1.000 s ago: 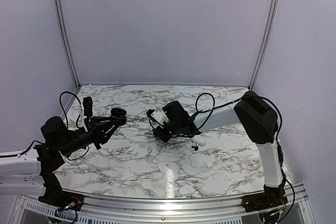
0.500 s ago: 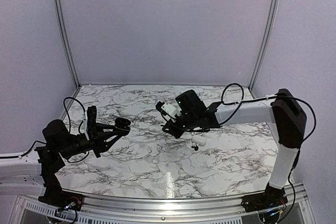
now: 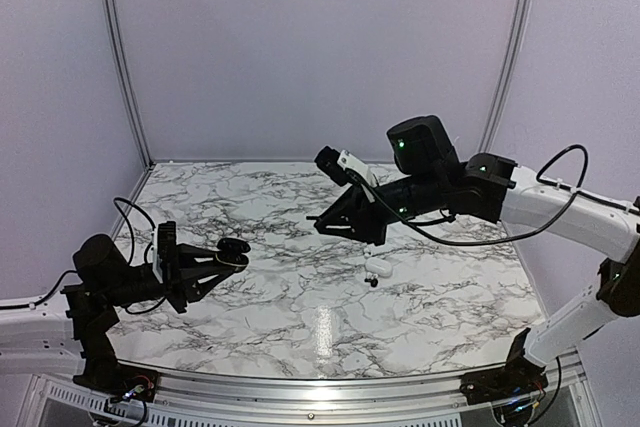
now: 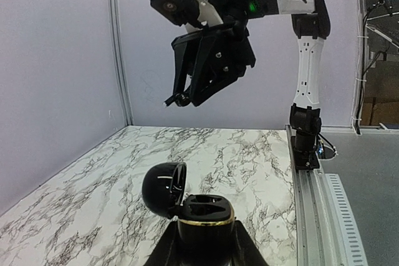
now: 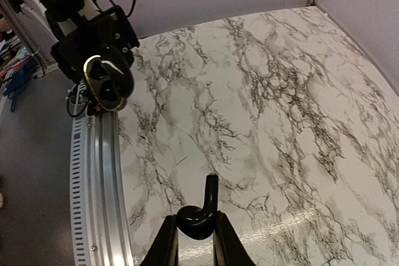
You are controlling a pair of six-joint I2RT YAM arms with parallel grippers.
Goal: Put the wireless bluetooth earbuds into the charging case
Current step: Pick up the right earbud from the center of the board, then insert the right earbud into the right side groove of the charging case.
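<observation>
My left gripper [image 3: 226, 254] is shut on the black charging case [image 3: 234, 245] and holds it above the table's left side. In the left wrist view the gripper [image 4: 204, 241] grips the case body [image 4: 202, 221]; its lid [image 4: 161, 186] is open and both sockets look empty. My right gripper [image 3: 318, 224] is raised over the table's middle. In the right wrist view it [image 5: 196, 232] is shut on one black earbud [image 5: 211, 194], stem pointing outward. That view also shows the case [image 5: 107, 82]. A second black earbud [image 3: 372, 283] lies on the table.
The marble table [image 3: 300, 297] has a metal rail [image 3: 330, 389] along its near edge. A small white item [image 3: 378, 267] lies beside the loose earbud. Purple walls enclose the back and sides. The right arm [image 4: 215, 42] hangs high in the left wrist view.
My right arm has risen and swung up off the table with the earbud in its jaws. My left gripper has shifted a little toward the table's near edge, case still held.
</observation>
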